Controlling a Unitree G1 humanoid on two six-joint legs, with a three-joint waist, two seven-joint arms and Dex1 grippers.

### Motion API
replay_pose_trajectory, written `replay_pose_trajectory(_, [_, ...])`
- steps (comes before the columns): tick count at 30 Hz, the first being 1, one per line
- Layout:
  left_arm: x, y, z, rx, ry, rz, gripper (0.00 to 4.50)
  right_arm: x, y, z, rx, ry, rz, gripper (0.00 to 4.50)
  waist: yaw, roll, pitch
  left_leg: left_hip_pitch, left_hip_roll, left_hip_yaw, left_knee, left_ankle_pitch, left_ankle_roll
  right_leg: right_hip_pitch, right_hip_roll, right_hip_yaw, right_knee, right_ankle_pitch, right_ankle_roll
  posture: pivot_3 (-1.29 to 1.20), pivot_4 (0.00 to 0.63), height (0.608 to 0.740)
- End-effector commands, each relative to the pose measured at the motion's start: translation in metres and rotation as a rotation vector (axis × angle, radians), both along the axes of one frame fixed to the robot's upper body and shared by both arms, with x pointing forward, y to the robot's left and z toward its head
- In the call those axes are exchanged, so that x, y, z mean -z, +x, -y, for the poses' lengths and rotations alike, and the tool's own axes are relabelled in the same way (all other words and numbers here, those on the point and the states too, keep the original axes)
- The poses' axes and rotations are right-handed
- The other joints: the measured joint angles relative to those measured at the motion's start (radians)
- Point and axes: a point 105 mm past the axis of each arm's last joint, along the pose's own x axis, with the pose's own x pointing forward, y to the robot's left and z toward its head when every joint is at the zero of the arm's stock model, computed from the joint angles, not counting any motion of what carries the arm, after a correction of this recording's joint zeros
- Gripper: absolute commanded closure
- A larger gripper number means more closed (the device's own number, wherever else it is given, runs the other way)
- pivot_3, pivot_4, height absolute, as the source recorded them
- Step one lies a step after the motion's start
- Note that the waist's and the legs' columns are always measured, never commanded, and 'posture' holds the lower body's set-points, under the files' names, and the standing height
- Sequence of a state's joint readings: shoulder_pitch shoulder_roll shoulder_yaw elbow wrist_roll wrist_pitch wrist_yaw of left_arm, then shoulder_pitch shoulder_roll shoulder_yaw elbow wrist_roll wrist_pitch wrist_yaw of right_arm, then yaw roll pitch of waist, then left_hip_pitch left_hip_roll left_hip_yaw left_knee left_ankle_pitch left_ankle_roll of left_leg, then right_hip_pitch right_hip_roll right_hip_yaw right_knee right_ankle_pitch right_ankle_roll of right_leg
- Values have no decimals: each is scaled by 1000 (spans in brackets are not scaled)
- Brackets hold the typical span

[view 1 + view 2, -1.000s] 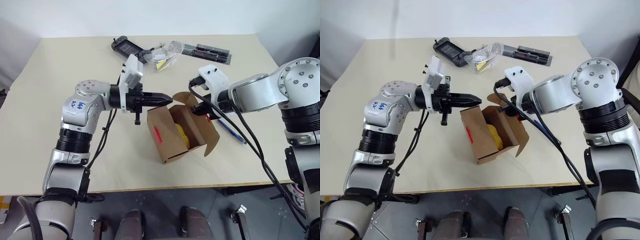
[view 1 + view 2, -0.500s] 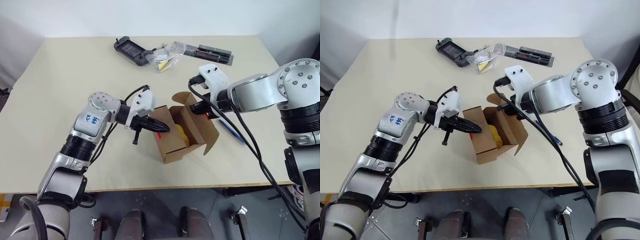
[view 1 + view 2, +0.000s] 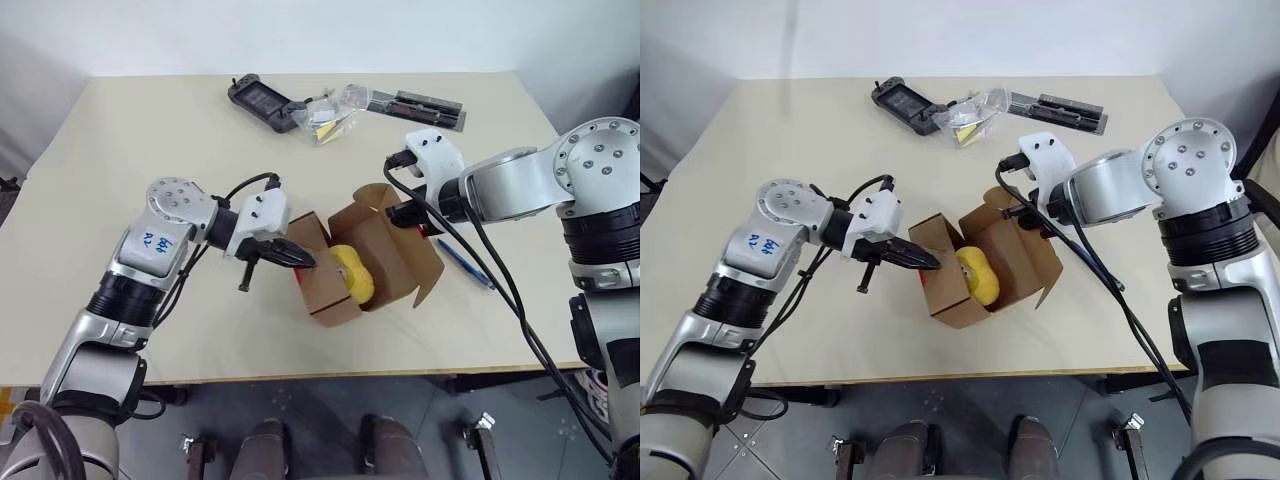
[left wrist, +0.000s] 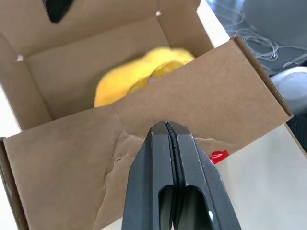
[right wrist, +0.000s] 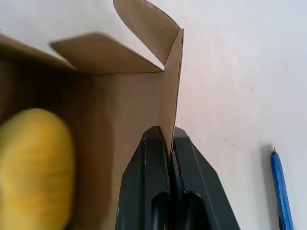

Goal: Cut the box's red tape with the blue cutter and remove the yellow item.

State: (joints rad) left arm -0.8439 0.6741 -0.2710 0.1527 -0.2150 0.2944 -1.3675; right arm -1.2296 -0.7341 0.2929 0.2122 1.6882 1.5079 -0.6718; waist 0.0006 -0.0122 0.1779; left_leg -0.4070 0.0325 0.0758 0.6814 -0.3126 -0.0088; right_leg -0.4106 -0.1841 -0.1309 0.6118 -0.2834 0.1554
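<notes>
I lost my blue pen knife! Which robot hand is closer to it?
The right one. The right gripper pinches the box flap, with the blue cutter lying just beside it. The left gripper is across the box, much farther away.

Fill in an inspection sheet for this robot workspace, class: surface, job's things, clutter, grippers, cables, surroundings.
Surface: beige table, no spills seen.
Job's things: box open, flaps spread, tipped toward the table's near edge; yellow item at its mouth; a bit of red tape on the box's outer wall; blue cutter lying on the table to the box's right.
Clutter: black handheld device, clear plastic bag, flat black tool strip at the far edge.
Grippers: left gripper shut, tip against the box's wall; right gripper shut on a box flap.
Cables: black cables along both arms.
Surroundings: pale wall behind; grey floor below.
</notes>
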Motion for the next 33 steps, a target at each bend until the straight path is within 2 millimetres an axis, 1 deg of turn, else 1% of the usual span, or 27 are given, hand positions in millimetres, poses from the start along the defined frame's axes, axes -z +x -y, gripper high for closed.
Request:
replay_pose_trajectory(1, [32,-3,-10,-69,95,-85,4500,-14,5,12,51,24,47,4484,4,0,0,0,0,0,0,0,0,0,0,0,0,0,0,0,150,740])
replay_pose_trajectory(5, [35,-7,-12,-84,104,-99,4500,-4,6,16,63,20,23,4484,21,0,0,0,0,0,1,0,0,1,0,0,-1,0,0,0,150,740])
replay_pose_trajectory(9, [39,-7,-14,-118,97,-105,4500,13,8,25,117,74,-25,4484,25,0,0,0,-1,0,1,0,1,1,0,0,-1,0,0,0,150,740])
replay_pose_trajectory(13, [42,-2,-9,-144,64,-100,4500,25,6,23,126,120,-55,4484,20,0,0,-3,0,0,1,0,1,-2,0,0,-1,0,0,0,150,740])
replay_pose_trajectory(17, [44,7,-4,-172,28,-91,4500,32,4,15,112,161,-71,4484,7,0,0,-3,0,0,0,0,0,-3,0,-1,-1,0,0,0,150,740])
replay_pose_trajectory(20, [47,13,3,-177,6,-88,4500,45,0,13,109,125,-77,4484,-1,0,0,-3,0,0,-1,0,0,-2,0,-1,-1,0,0,0,150,740])
replay_pose_trajectory(22, [47,17,5,-180,-1,-80,4500,48,0,12,108,126,-77,4484,-2,0,0,-3,0,0,-1,0,0,-3,0,-1,-1,0,0,0,150,740])
replay_pose_trajectory(24, [40,20,6,-187,-31,-70,4500,47,0,11,107,120,-69,4484,-2,0,0,-3,0,0,-1,0,0,-3,0,-1,-1,0,0,0,150,740])
replay_pose_trajectory(26, [25,22,5,-187,-76,-61,4500,47,0,12,110,115,-64,4484,-3,0,0,-3,0,0,-1,0,0,-3,0,-1,-1,0,0,0,150,740])
replay_pose_trajectory(28, [5,22,5,-174,-141,-63,4500,46,0,13,112,110,-60,4484,-3,0,0,-3,0,0,0,0,0,-3,0,-1,-1,0,0,0,150,740])
replay_pose_trajectory(30, [-27,18,8,-134,-242,-74,4500,46,0,14,111,106,-57,4484,-3,0,0,-3,0,0,0,0,0,-3,0,-1,-1,0,0,0,150,740])
replay_pose_trajectory(32, [-43,14,9,-101,-289,-78,4500,46,0,13,108,104,-55,4484,-3,0,0,-3,0,0,0,0,0,-3,0,-1,-1,0,0,0,150,740])
replay_pose_trajectory(33, [-47,13,9,-92,-297,-79,4500,46,0,13,106,102,-55,4484,-3,0,0,-3,0,0,0,0,0,-2,0,-1,-1,0,0,0,150,740])
